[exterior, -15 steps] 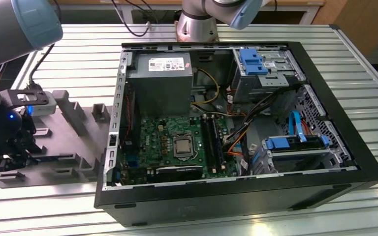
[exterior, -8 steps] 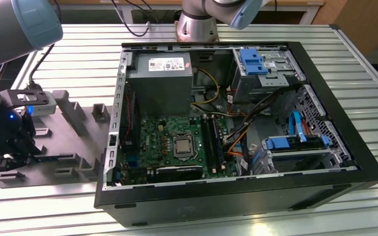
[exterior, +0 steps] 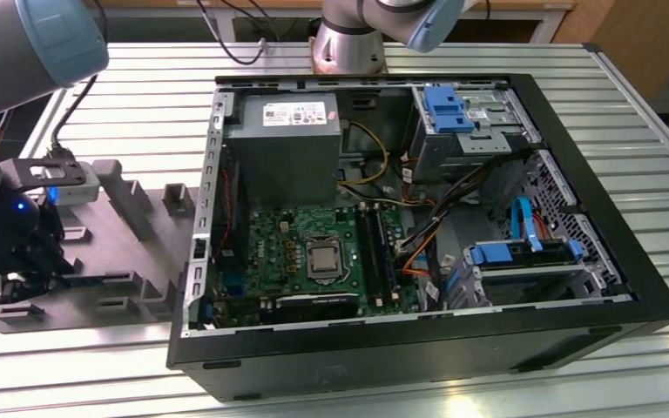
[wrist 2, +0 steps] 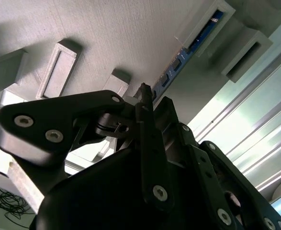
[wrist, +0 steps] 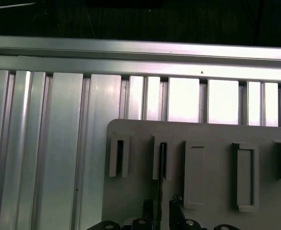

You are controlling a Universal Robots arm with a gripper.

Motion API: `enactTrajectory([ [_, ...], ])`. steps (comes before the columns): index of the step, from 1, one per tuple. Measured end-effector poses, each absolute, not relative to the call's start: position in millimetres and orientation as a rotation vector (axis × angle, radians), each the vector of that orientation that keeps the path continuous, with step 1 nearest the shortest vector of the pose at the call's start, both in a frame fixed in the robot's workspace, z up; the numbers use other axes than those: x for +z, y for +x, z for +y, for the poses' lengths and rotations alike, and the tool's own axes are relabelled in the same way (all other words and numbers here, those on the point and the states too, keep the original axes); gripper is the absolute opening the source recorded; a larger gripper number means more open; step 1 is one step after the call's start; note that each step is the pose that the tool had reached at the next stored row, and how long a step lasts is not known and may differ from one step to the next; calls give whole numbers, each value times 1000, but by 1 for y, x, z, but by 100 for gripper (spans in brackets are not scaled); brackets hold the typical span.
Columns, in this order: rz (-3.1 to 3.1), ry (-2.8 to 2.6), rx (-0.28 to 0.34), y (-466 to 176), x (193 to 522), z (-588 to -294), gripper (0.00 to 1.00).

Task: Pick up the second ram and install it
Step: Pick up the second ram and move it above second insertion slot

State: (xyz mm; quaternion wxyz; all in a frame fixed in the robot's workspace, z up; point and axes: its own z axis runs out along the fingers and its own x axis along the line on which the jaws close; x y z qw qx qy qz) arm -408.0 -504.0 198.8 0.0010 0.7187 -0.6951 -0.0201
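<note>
First wrist view is showing the tool (wrist: 161,210) sitting narrow but not pinching, around the second ram (wrist: 162,162), which is standing in its grey tray (wrist: 130,191) slot. I am thinking a straight, gentle squeeze is working best.

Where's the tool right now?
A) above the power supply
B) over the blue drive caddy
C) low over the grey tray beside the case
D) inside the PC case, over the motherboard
C: in the exterior view the tool is low over the grey tray, at the exterior view's left of the open PC case. The first wrist view shows the second ram on edge in a tray slot close by it.
</note>
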Motion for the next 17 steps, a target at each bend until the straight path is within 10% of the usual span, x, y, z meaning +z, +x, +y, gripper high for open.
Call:
enactTrajectory([
  [17,-2182,2256,-63,-408,200,-504,19],
])
